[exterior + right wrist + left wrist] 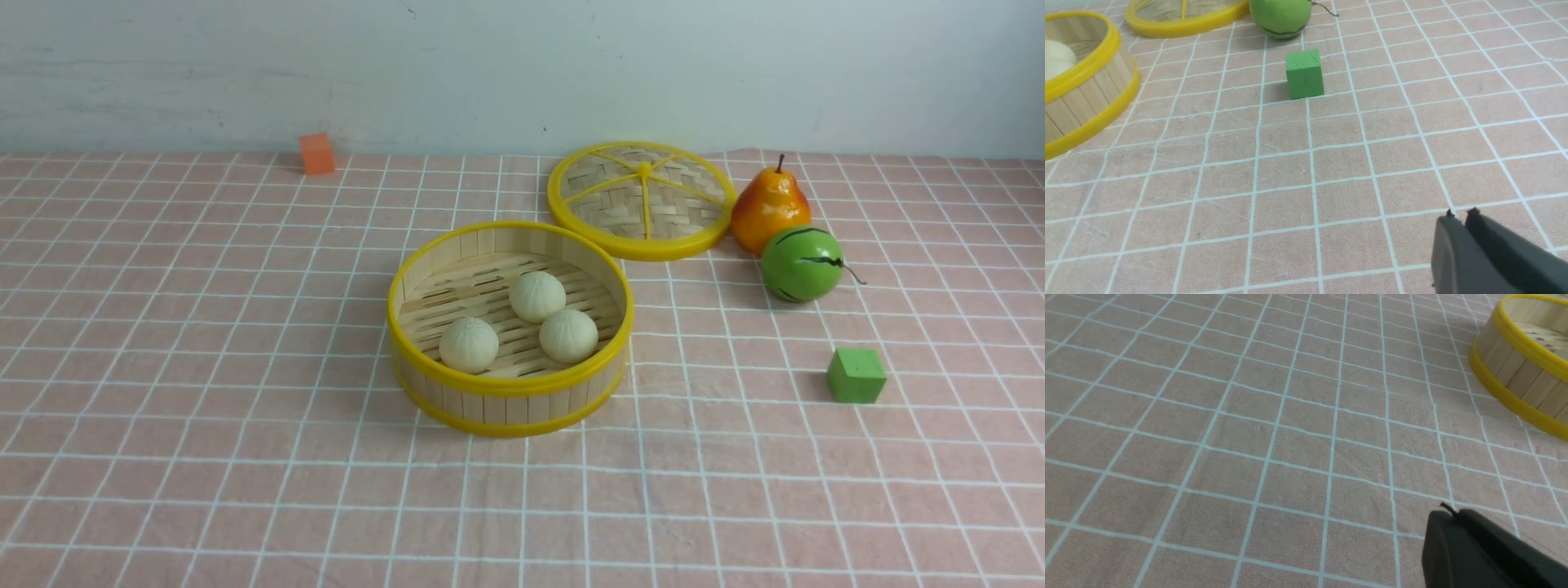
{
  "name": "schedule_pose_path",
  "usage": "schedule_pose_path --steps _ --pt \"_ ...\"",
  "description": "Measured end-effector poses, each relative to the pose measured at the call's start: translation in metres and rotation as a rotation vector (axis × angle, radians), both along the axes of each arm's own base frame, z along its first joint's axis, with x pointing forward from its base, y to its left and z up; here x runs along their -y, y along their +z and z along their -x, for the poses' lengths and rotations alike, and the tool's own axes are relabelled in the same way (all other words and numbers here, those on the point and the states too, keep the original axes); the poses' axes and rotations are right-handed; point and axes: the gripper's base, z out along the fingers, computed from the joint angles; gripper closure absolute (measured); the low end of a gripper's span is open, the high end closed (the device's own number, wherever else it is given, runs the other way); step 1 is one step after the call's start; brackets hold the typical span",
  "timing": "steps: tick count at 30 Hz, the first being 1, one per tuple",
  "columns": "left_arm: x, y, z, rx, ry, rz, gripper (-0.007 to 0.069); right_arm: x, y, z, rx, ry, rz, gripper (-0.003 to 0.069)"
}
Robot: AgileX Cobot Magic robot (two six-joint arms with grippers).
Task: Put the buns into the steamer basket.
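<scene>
The steamer basket (508, 384) is round and shallow, with upright pale bamboo slats for its wall, a slatted floor, and yellow plastic rims at top and bottom. It stands upright and open near the middle of the scene.

All three buns (538, 296) lie inside it on the slatted floor. They are small cream-white balls with faint pleated ridges. One sits toward the far side of the floor, one (568, 335) just near and right of it, the two touching or almost so, and one (469, 345) apart at the near left.
</scene>
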Motion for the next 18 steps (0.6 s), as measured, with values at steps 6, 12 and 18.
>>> schedule_pose_path --steps 6,12,18 --pt "0.0000 0.0003 -0.0001 0.004 0.000 0.000 0.0638 0.0000 0.0000 0.0000 0.000 0.000 0.001 0.0611" --pt "0.0000 0.0003 -0.0001 0.004 0.000 0.000 0.0638 0.0000 0.0000 0.0000 0.000 0.000 0.001 0.0604" --pt "0.0000 0.0004 -0.0001 0.005 0.000 0.000 0.0637 0.0000 0.0000 0.0000 0.000 0.000 0.001 0.0596"
